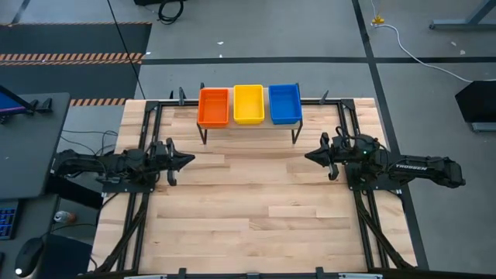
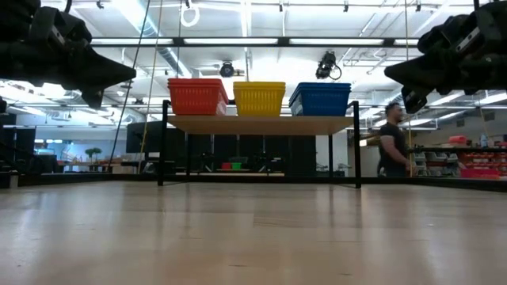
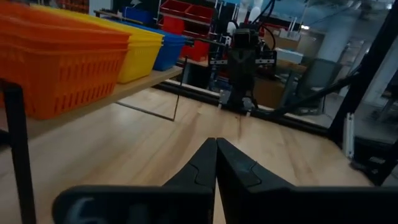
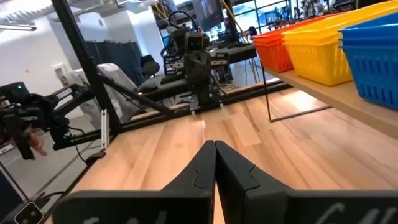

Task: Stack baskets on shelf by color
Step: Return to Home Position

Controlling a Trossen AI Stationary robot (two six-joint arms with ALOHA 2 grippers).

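On the shelf [image 1: 249, 125] at the table's far side stand the baskets side by side: orange [image 1: 214, 106] on the left, yellow [image 1: 249, 104] in the middle, blue [image 1: 284, 103] on the right. The low view shows each colour as a nested stack: orange [image 2: 197, 96], yellow [image 2: 261, 98], blue [image 2: 321, 100]. My left gripper [image 1: 191, 160] hovers shut above the table at its left side, pointing level toward the right. My right gripper [image 1: 308, 156] hovers shut at the right side, pointing toward the left. Both are empty; the shut fingertips show in the wrist views [image 3: 216, 142] [image 4: 215, 144].
The shelf stands on thin black legs [image 2: 162, 142] with open space beneath it. A black metal frame [image 1: 356, 201] runs along the table's sides. Bare wooden tabletop [image 1: 248, 209] lies between the two arms. A person [image 2: 392, 141] stands in the room beyond the table.
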